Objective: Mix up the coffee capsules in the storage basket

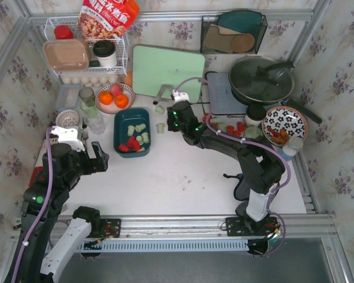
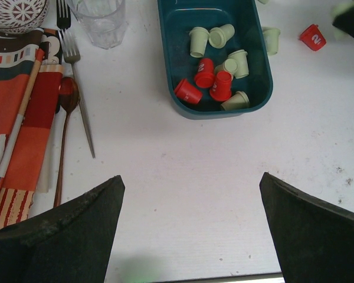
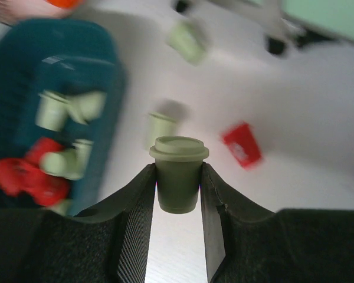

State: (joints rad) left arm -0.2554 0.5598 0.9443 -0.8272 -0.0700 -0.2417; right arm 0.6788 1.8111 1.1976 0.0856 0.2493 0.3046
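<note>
The dark teal storage basket [image 1: 123, 118] sits left of centre and holds several red and pale green coffee capsules [image 2: 203, 73]. My right gripper [image 3: 178, 177] is shut on a pale green capsule [image 3: 178, 171], held upright above the table just right of the basket [image 3: 23, 71]; in the top view the gripper [image 1: 171, 122] hovers beside the basket's right edge. Loose capsules lie nearby: green ones [image 1: 160, 127] and red ones [image 1: 230, 128]. My left gripper [image 2: 190, 186] is open and empty over bare table to the left of the basket [image 2: 171, 35], at the lower left in the top view [image 1: 100, 158].
A fruit bowl with oranges [image 1: 114, 97] and a glass [image 1: 87, 97] stand behind the basket. A green cutting board [image 1: 168, 71], a lidded pan [image 1: 261, 79], a patterned bowl [image 1: 284, 125] and a white wire rack [image 1: 85, 53] line the back. Cutlery [image 2: 71, 53] lies on a napkin at left.
</note>
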